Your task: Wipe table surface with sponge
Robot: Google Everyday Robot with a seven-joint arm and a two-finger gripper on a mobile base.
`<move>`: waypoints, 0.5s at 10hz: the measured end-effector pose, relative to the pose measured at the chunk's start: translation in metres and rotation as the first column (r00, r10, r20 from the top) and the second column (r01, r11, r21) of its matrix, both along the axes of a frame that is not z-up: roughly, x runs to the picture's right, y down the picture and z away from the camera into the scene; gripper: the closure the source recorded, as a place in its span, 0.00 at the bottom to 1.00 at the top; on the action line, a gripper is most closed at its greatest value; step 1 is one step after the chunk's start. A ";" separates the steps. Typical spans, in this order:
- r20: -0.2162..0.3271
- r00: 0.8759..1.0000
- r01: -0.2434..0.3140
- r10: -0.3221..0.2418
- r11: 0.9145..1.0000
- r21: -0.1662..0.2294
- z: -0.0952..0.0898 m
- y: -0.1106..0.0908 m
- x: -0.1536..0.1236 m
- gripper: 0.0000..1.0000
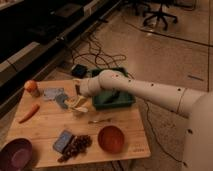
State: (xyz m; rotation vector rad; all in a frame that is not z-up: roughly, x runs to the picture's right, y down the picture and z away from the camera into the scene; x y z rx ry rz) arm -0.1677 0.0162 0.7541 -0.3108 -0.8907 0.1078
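Gripper [79,96] well over table [50,125] centre, grip state unclear; green tray [116,101] just beside, sponge [63,140] well apart near grapes [76,146].

The gripper [78,91] hangs over the middle of the table [124,119], well above the banana [79,104], with the tray [116,102] to its right. The carrot [29,112] lies near the left edge. At the front, the sponge [63,140] touches the grapes [76,146], left of a bowl [111,138].

Dim, warm light. Floor [165,55] brighter at upper right, shelves [30,30] dark. Gripper [79,99] hangs shaded over table [45,125].
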 end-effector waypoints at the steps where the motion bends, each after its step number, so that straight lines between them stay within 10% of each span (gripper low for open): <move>1: 0.000 1.000 0.000 0.000 1.000 0.000 0.000 0.000 0.000 0.20; 5: 0.079 0.984 0.159 -0.160 0.987 0.026 -0.023 -0.008 -0.028 0.20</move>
